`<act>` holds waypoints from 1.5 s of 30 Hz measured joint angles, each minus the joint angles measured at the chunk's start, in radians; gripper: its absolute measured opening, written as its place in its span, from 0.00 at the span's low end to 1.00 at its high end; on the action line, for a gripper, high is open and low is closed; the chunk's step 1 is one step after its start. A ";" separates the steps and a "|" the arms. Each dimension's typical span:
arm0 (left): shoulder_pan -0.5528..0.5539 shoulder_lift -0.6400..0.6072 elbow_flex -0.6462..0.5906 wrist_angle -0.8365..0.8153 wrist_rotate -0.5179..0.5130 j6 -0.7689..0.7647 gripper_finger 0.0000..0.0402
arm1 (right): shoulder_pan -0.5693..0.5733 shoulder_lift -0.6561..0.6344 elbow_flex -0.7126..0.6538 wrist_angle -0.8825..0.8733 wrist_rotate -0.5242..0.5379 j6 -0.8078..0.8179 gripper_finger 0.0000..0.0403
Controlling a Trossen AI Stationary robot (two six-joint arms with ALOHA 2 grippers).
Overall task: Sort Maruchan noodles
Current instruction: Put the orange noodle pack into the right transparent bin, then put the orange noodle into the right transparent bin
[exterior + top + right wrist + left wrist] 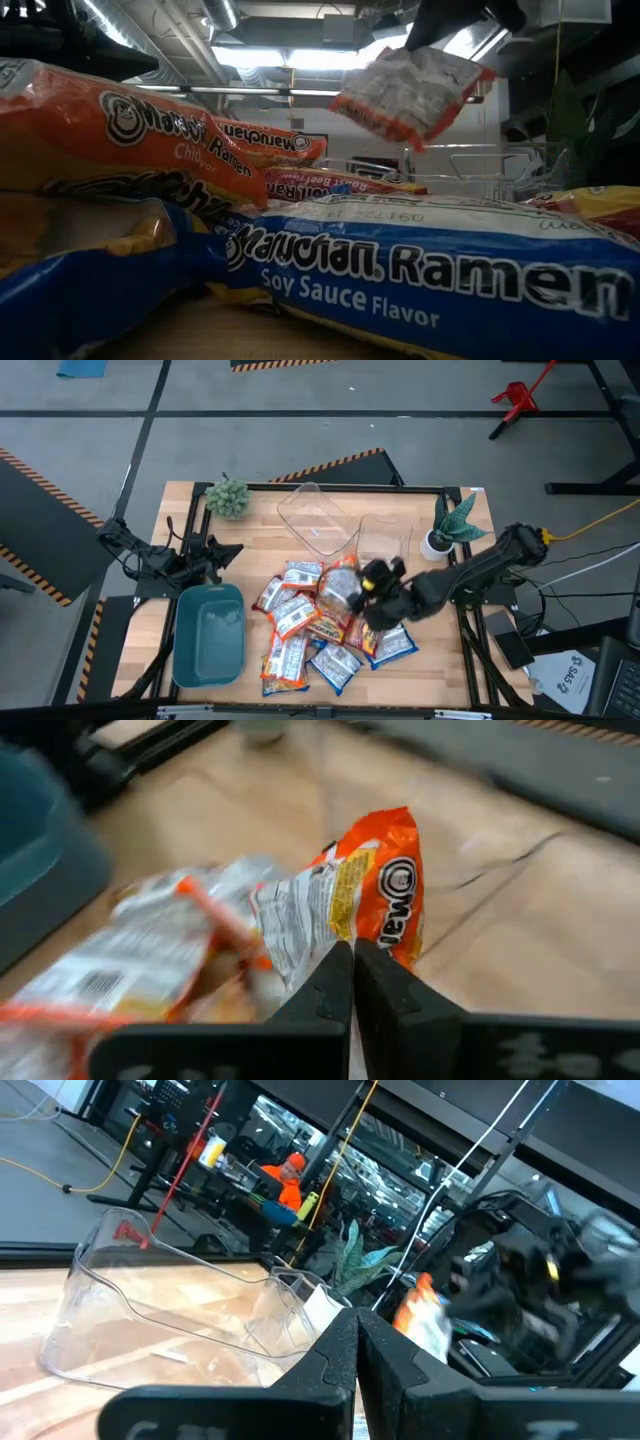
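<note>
A heap of Maruchan noodles lies on the wooden table's near middle, the orange and blue packets overlapping; the low view shows them close up. My right gripper hovers over the heap's right part, shut on one orange packet, which the low view shows in the air. My left gripper waits shut at the table's left, just behind the teal bin, touching nothing; its shut fingers show in the left wrist view. My right gripper pinches the orange packet between its two fingers at one edge, near an end. The fingers slant downward from the table's right side. The packet is lifted clear of the heap and hangs tilted below the fingers.
A teal bin stands at the near left. Two clear plastic containers sit behind the heap. A small green plant is at the far left and a potted plant at the far right.
</note>
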 joint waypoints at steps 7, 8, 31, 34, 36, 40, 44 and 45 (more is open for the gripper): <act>0.000 0.000 0.000 0.000 0.002 0.000 0.00 | -0.099 -0.112 0.002 -0.218 -0.013 0.058 0.00; 0.000 0.000 0.000 0.000 0.001 0.000 0.00 | -0.107 -0.120 0.002 -0.246 -0.012 0.076 0.00; 0.000 0.001 0.001 -0.018 -0.082 -0.033 0.00 | -0.135 0.111 -0.018 0.278 -0.228 -0.251 0.59; 0.000 0.001 0.001 -0.022 -0.070 -0.035 0.00 | -0.135 0.177 -0.019 0.276 -0.221 -0.173 0.68; 0.000 0.001 0.001 -0.021 -0.062 -0.035 0.00 | -0.136 0.213 -0.019 0.282 -0.203 -0.120 0.71; 0.000 0.001 0.001 -0.023 -0.054 -0.035 0.00 | -0.135 0.261 -0.019 0.265 -0.126 -0.012 0.71; 0.000 0.001 0.001 -0.027 -0.052 -0.035 0.00 | -0.140 0.290 -0.019 0.269 -0.053 0.033 0.68; 0.000 0.001 0.001 -0.029 -0.052 -0.035 0.00 | -0.143 0.295 -0.019 0.269 -0.052 0.035 0.68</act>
